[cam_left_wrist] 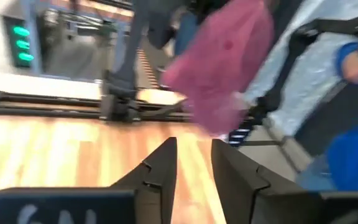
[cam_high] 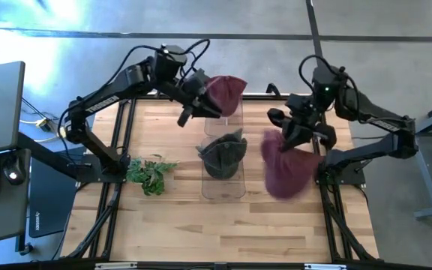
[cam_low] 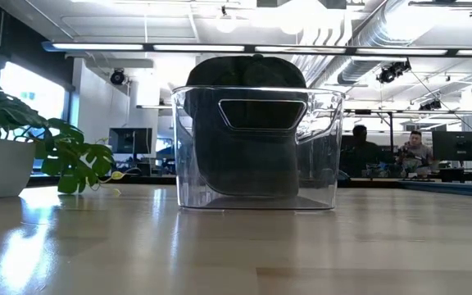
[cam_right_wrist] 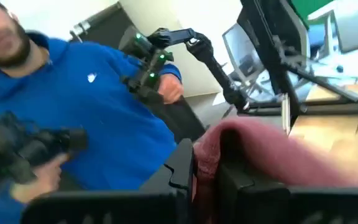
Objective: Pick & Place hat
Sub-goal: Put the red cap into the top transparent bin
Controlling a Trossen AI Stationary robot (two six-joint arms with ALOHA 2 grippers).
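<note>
A maroon hat [cam_high: 286,171] hangs from my shut right gripper [cam_high: 301,136] [cam_right_wrist: 205,155], to the right of the clear bin [cam_high: 223,187]. A dark hat [cam_high: 223,154] [cam_low: 244,123] sits in the bin, its crown above the rim. My left gripper [cam_high: 199,105] [cam_left_wrist: 193,144] is open above the bin's far end and holds nothing. A second maroon hat [cam_high: 228,93] [cam_left_wrist: 222,68] shows just beyond its fingertips. I cannot tell what this hat rests on. The low view shows neither gripper. My right gripper pinches a bunched fold of the maroon hat's cloth [cam_right_wrist: 211,155] between its two fingers. The rest of the hat [cam_right_wrist: 278,155] spreads out beyond the fingers. In the high view the hat hangs slack below the gripper, lifted clear of the table.
A small potted plant [cam_high: 150,174] [cam_low: 23,147] stands on the table's left part. A person in a blue top [cam_right_wrist: 86,106] [cam_left_wrist: 353,143] is beside the table. Bare wood [cam_high: 201,225] lies along the near edge.
</note>
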